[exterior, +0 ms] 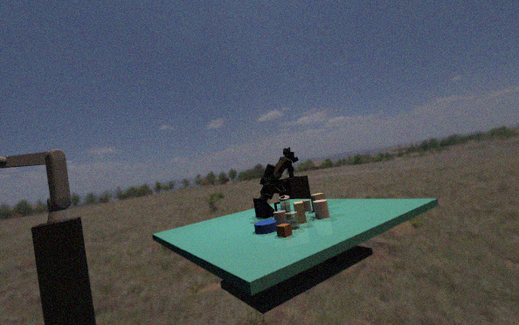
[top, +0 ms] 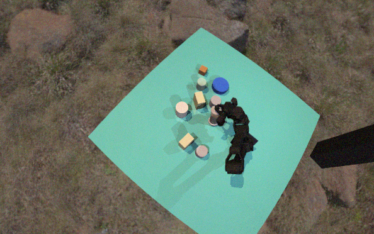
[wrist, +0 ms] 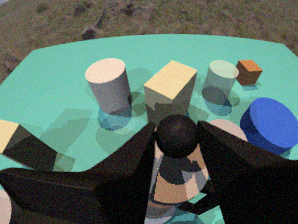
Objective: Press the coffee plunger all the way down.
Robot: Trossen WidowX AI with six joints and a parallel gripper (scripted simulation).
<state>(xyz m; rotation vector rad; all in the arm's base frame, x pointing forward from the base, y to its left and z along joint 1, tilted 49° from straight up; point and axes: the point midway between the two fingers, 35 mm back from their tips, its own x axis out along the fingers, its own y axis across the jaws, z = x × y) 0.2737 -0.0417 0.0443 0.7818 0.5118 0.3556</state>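
The coffee press (top: 214, 117) stands upright near the middle of the green table top (top: 201, 132), a glassy cylinder with a pinkish lid. In the wrist view its black round plunger knob (wrist: 176, 135) sits between my two black fingers, above the press body (wrist: 174, 183). My gripper (wrist: 176, 127) is shut on that knob from above. In the overhead view the gripper (top: 220, 114) covers the right side of the press. In the side view the arm (exterior: 275, 179) bends down over the group of objects, and the press there is mostly hidden.
Close around the press stand a tan block (top: 199, 99), a pink cylinder (top: 215, 100), a larger pink cylinder (top: 181, 109), a pale green cylinder (top: 201, 83), a blue disc (top: 220, 85) and an orange cube (top: 203, 70). Another tan block (top: 186, 140) and a pink cylinder (top: 201, 151) lie nearer the front.
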